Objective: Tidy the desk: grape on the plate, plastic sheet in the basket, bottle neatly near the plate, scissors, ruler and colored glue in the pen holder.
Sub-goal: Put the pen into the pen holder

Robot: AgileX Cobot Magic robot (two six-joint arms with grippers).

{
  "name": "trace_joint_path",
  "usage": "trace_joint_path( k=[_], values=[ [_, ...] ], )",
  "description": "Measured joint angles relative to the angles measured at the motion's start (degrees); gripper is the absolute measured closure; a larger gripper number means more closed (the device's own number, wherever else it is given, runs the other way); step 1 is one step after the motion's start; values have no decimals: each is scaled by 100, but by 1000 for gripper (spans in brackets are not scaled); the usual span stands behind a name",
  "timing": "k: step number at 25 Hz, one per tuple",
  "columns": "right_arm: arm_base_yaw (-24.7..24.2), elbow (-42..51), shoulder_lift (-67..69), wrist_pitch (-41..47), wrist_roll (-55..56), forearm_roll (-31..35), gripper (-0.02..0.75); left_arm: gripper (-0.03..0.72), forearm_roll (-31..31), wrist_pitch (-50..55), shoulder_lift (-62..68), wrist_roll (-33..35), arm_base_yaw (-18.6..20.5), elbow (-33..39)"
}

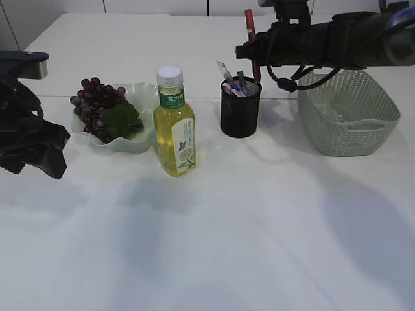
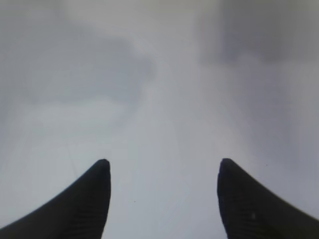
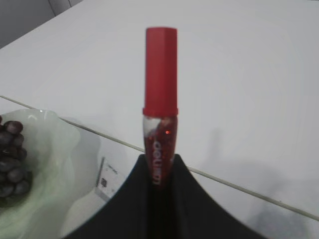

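My right gripper [image 1: 254,53] is shut on a red glue tube [image 1: 249,26] and holds it upright just above the black pen holder [image 1: 240,110]; the tube with its red cap shows in the right wrist view [image 3: 160,94], between the jaws [image 3: 160,162]. The pen holder holds scissors and other items [image 1: 233,84]. Dark grapes [image 1: 97,103] lie on the pale green plate [image 1: 139,139]. A yellow bottle [image 1: 174,126] stands upright right of the plate. A clear plastic sheet [image 1: 334,113] lies in the green basket [image 1: 353,136]. My left gripper [image 2: 164,169] is open and empty over bare table.
The left arm [image 1: 26,129] hangs at the left edge of the table. The right arm [image 1: 337,39] reaches across above the basket. A white table surface [image 1: 227,240] stretches in front.
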Motion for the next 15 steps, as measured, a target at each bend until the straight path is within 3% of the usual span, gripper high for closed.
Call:
trace_joint_path(
  k=[15],
  values=[
    [-22,-418,567,-3,-404,18,668,211,0,0,0,0,0,0]
  ],
)
